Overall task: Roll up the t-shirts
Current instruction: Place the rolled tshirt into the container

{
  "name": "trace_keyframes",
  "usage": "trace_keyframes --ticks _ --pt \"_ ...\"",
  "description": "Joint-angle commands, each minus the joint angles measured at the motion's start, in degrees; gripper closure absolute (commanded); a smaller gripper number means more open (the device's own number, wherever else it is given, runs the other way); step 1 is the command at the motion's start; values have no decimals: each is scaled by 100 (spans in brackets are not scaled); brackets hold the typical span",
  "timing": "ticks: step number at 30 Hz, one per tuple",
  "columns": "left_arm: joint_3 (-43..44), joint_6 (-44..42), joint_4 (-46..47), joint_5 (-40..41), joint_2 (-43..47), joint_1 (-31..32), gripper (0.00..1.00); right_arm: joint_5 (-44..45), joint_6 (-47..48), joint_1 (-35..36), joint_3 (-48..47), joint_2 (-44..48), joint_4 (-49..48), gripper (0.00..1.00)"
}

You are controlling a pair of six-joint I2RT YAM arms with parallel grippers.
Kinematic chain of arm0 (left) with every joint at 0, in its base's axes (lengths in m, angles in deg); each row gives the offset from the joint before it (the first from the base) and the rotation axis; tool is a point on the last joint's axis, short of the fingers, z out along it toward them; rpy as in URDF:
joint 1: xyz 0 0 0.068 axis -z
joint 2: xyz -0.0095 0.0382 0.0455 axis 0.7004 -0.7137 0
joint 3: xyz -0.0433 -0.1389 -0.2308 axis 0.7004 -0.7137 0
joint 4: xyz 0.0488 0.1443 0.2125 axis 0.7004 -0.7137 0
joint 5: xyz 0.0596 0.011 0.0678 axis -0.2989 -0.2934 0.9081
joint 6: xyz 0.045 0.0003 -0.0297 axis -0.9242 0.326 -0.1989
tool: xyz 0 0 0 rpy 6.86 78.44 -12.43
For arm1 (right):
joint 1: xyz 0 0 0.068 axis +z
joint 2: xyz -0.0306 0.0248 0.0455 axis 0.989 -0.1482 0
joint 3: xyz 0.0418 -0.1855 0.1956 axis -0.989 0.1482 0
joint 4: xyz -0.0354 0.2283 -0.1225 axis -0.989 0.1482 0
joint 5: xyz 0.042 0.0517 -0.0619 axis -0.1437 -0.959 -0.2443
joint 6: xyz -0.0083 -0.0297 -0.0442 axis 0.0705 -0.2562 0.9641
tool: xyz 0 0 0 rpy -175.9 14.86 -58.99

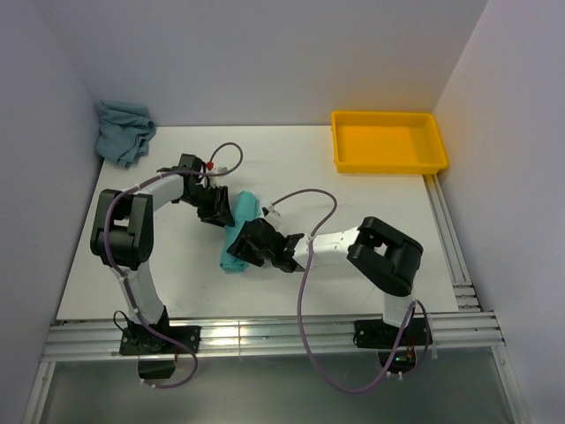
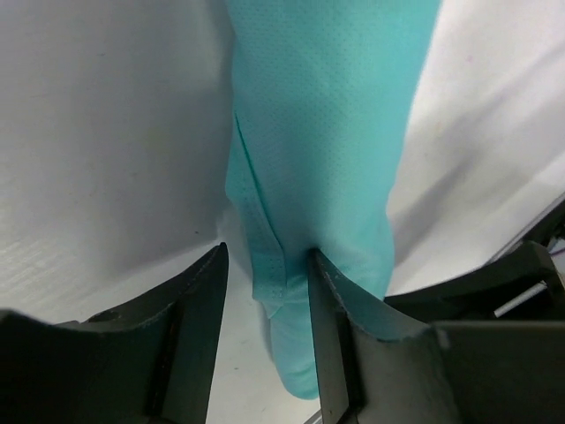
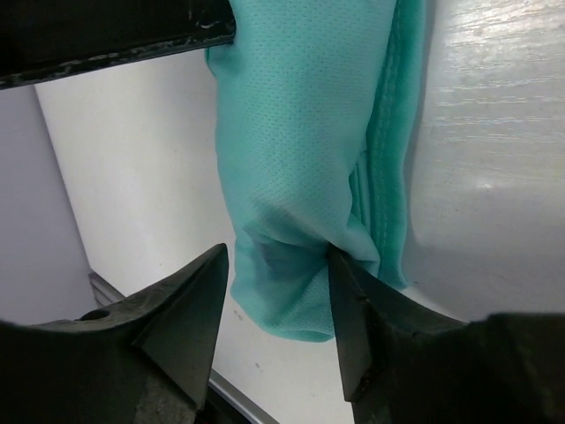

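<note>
Left claw [image 2: 265,256] and right claw [image 3: 277,256] stand open around opposite ends of the mint t-shirt [image 1: 245,210], rolled narrow on the worktop [image 1: 380,199]; the grey-teal t-shirt [image 1: 124,131] lies crumpled at the far-left corner.

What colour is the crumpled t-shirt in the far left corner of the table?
A dull grey-teal t-shirt, seen best in the top external view.

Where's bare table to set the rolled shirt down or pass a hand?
Bare: the far strip between the grey-teal t-shirt and yellow tray; the stretch between tray and right arm. Crowded: centre, where left hand and right hand straddle the mint t-shirt.
</note>
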Motion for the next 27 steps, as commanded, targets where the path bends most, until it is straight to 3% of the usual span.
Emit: trace_keyframes --ticks 1,19,24,27 --pt "207 122 64 433 -157 48 55 186 237 -29 -267 118 641 43" --pt "515 272 -41 767 -193 189 55 520 642 -239 -628 901 1072 35" --pt "550 298 -68 767 -193 215 55 774 756 -433 -856 770 1634 31" --pt "550 316 -76 794 -184 251 55 566 1036 -616 -839 594 1416 28"
